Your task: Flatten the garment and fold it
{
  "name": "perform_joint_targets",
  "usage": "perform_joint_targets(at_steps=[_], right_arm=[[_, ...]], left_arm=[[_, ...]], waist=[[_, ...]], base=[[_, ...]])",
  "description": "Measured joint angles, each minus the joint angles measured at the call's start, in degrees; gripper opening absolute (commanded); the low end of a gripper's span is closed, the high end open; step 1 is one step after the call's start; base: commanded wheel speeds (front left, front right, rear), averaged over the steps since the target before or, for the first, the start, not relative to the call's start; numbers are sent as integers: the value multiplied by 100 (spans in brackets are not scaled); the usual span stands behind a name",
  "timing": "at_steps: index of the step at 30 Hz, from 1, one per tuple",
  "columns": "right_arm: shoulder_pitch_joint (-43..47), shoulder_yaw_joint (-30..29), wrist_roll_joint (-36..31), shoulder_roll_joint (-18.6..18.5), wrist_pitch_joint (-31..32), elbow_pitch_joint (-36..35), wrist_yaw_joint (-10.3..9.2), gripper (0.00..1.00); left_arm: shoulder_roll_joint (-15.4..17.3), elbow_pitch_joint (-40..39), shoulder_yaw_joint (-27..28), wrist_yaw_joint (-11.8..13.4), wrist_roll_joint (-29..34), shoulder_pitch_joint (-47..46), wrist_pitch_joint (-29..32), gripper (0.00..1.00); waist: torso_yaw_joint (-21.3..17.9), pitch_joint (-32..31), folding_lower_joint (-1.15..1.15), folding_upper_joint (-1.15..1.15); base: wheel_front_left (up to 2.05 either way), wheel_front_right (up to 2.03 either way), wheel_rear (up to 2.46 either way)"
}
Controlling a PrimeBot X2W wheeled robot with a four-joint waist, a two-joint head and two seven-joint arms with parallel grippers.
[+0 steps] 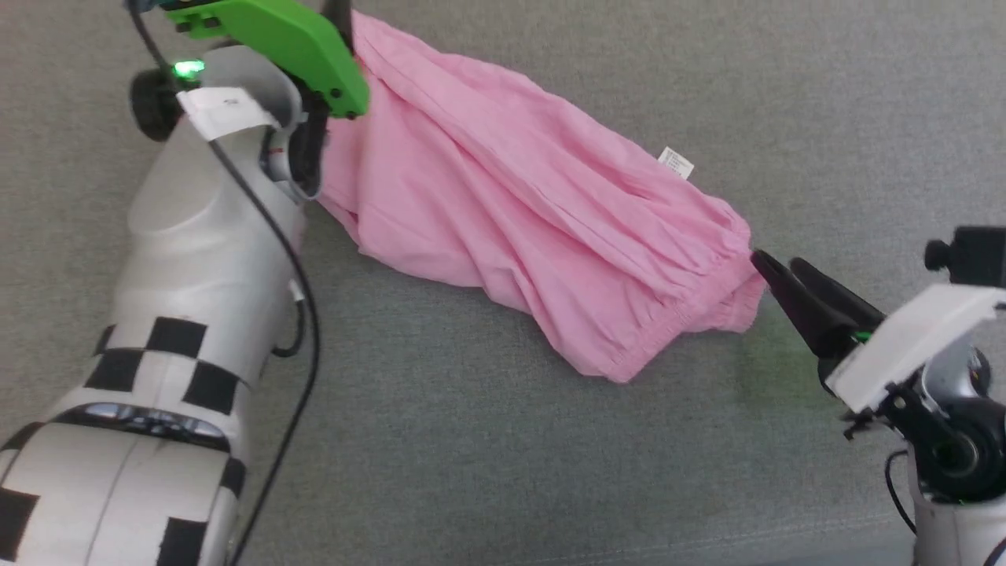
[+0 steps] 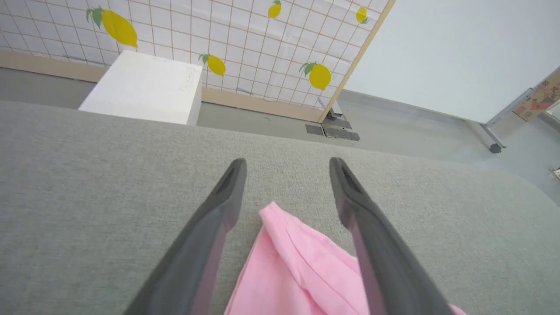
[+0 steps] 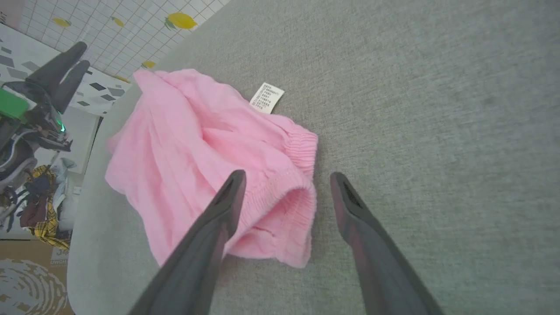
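Lemon-print screen [image 2: 245, 48] beyond garment [image 2: 297, 271] tip

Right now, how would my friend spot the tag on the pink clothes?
On the grey fabric surface lies a crumpled pink garment. Along its far edge, near the gathered elastic end, sticks out the tag: its one small white printed rectangle.

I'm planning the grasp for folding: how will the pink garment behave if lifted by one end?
Probably floppy: the pink garment lies in soft creases, so a lifted end would likely drape and trail. It looks thin and light, and may catch on the grey fabric surface. Its gathered elastic edge would probably bunch up.
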Motion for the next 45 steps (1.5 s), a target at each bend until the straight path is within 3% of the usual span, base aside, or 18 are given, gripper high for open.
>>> perform_joint_targets(at_steps=[6,9,15,20,27,34,43,44,45], right_arm=[[480,-249,-1056,-137,-121,-419,0,100],[795,-328,-1763,-15,-147,-726,0,100],[1157,-19,-2576,244,-113,-1035,0,100],[1199,256,-2871,350,-63,-880,0,100],[920,455,-2865,358,-65,-89,0,100],[481,343,-3195,364,-315,767,0,100],[23,207,-3577,369,-270,1625,3,100],[-11,209,-3577,368,-235,1672,3,44],[-58,221,-3578,366,-197,1719,3,18]], left_arm=[[409,-459,-320,-153,404,213,-547,100],[711,-1303,-459,-162,705,945,-794,100],[1027,-3303,-38,266,848,2575,-840,100],[999,-4770,491,747,895,4139,-843,100],[799,-5894,893,1098,1009,5376,-843,100],[610,-6240,1017,1120,1044,5803,-843,100],[446,-6204,1010,950,1078,5800,-843,100],[442,-6174,1003,944,1079,5800,-843,100],[437,-6144,1004,942,1079,5800,-843,100]], waist=[[131,-371,0,0],[235,-633,-1,0],[385,-966,-1,0],[500,-1123,-1,0],[663,-1143,-1,0],[849,-1068,-1,0],[996,-955,-1,0],[1003,-952,-1,0],[1007,-954,-1,0]], base=[[0,0,0],[0,0,0],[0,0,0],[0,0,0],[0,0,0],[0,0,0],[0,0,0],[0,0,0],[0,0,0]])
